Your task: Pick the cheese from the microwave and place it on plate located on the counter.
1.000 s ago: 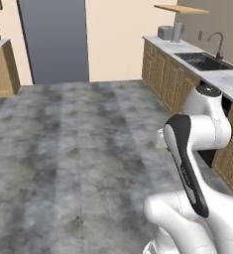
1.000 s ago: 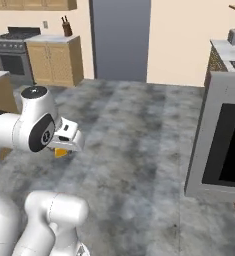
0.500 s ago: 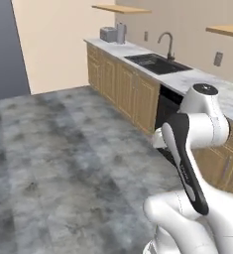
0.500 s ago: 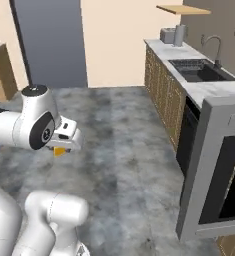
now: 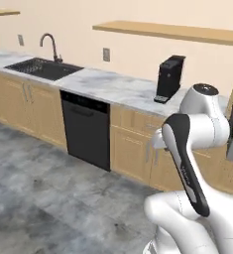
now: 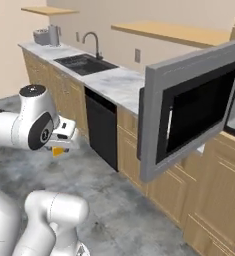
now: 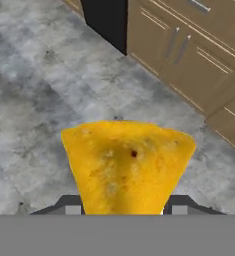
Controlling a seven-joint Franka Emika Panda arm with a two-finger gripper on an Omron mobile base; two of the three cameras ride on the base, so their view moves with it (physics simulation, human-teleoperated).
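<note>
While carried: cheese in hand

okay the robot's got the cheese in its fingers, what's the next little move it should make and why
Probably carry the cheese up over the counter while looking for the plate. The wedge sits clamped in the gripper, hanging high above the floor in front of the cabinets. The microwave door is swung open.

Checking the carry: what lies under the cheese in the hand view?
Under the cheese, shut in the claw, lies grey stone-look floor, with wood cabinet doors beyond. The floor directly below the wedge is bare.
</note>
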